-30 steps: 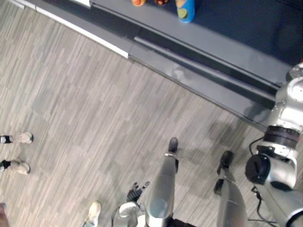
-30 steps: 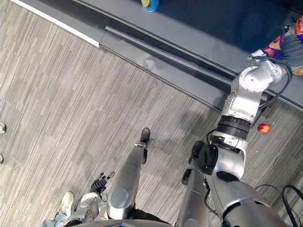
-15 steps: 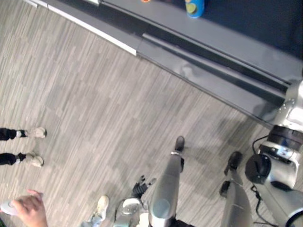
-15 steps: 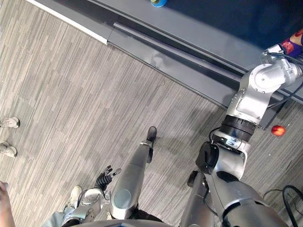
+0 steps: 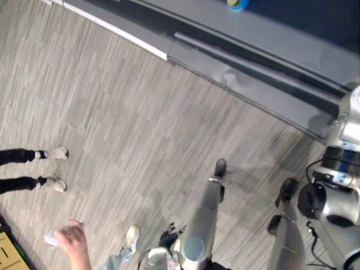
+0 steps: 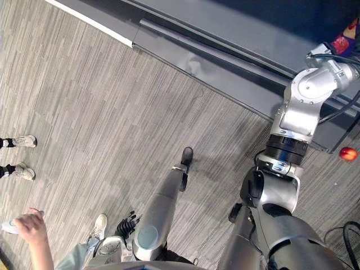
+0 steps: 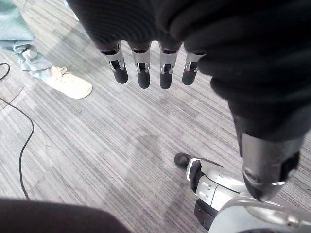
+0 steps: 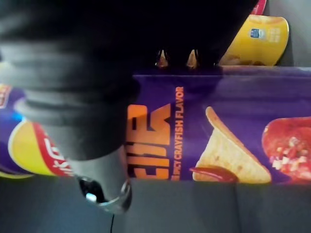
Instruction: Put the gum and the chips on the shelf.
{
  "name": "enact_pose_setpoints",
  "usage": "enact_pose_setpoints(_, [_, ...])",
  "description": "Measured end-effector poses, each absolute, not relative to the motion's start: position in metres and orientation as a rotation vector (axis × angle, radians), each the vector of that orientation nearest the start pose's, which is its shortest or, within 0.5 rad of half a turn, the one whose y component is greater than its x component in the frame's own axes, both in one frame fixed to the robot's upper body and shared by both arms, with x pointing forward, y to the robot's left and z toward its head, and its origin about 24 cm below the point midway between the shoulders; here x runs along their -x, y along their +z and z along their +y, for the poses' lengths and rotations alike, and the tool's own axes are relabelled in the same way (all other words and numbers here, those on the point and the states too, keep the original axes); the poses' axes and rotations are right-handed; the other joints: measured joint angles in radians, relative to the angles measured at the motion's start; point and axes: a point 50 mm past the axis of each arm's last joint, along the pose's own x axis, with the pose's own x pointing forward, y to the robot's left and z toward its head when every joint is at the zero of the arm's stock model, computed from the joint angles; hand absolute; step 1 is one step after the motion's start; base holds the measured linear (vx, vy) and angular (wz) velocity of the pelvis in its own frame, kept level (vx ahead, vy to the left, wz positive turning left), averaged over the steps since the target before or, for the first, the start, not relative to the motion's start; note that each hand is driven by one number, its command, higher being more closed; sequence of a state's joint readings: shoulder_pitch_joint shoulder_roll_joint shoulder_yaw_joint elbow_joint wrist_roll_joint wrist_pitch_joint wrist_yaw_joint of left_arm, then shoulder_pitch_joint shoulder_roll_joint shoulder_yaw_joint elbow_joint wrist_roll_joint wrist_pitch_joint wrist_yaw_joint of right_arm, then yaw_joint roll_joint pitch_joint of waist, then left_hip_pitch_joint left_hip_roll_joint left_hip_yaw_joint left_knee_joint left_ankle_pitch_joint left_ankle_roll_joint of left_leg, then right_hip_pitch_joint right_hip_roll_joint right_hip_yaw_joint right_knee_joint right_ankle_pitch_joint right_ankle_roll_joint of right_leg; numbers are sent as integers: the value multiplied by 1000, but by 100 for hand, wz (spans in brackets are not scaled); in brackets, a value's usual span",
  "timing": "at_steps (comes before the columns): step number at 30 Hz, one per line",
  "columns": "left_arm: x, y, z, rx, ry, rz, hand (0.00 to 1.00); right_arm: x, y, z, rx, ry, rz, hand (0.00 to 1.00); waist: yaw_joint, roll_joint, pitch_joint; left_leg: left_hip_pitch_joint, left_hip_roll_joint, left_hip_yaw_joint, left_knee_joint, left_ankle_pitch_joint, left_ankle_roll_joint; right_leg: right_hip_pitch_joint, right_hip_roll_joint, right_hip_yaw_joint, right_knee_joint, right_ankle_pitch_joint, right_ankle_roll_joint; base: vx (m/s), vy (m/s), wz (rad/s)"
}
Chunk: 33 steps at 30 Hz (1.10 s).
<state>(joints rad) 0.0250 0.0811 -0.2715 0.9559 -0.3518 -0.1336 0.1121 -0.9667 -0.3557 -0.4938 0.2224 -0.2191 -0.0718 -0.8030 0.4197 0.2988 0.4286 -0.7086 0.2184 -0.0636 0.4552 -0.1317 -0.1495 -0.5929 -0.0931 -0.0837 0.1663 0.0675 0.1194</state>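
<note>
A purple chips canister (image 8: 204, 141) lies across my right hand (image 8: 104, 187), the thumb over its front and the dark fingertips (image 8: 176, 57) curled behind it. That arm reaches up to the dark grey shelf (image 6: 236, 31) at the right, where a bit of the purple and red canister (image 6: 352, 32) shows by the wrist. My left hand (image 7: 142, 68) hangs low over the floor beside me, fingers straight and holding nothing; it also shows as the left hand (image 6: 127, 223) from above.
A yellow can (image 8: 257, 39) stands behind the purple one. A blue can (image 5: 237, 4) sits on the shelf. A red ball (image 6: 347, 153) lies on the floor at the right. A person's shoes (image 5: 55, 169) and hand (image 5: 68, 243) with a small white thing are at the left.
The head camera has shifted, so the shelf sits higher in view. A person's hand with a white thing has come further in at the lower left. Both my hands stay as they were.
</note>
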Motion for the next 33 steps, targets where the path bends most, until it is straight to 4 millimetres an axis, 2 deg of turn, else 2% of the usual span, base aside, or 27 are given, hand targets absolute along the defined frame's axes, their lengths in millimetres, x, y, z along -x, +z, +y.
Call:
enact_pose_setpoints(7, [-146,-141,148,92,91,862,0,-302,312,-286,-63,-1197,-906,100,15,1,-3,-9,3,8,3,-3,-4,-17,3,14,-6,2,2,8,21,-7])
enact_pose_setpoints(14, [-152,-140,148,86,88,854,0,-306,315,-271,-9,-1151,-947,100,23,1,-3,-32,15,24,32,-21,-4,-48,10,32,9,2,3,-16,22,-10])
enact_pose_setpoints(15, [-153,-141,148,84,91,855,0,-306,315,-270,-7,-1143,-953,0,20,2,-3,-38,15,24,37,-23,-2,-51,10,32,9,2,3,-22,31,-5])
enact_pose_setpoints(28, [-153,-141,147,65,92,860,0,-320,285,-267,5,-1122,-830,0,18,2,-4,-14,17,22,37,-23,-2,-24,10,23,8,2,3,-1,2,0])
enact_pose_setpoints(33, [-152,-142,148,59,107,867,0,-320,277,-267,-16,-1124,-811,0,-4,3,-4,1,18,13,44,-27,-1,4,10,9,7,1,3,-26,22,7])
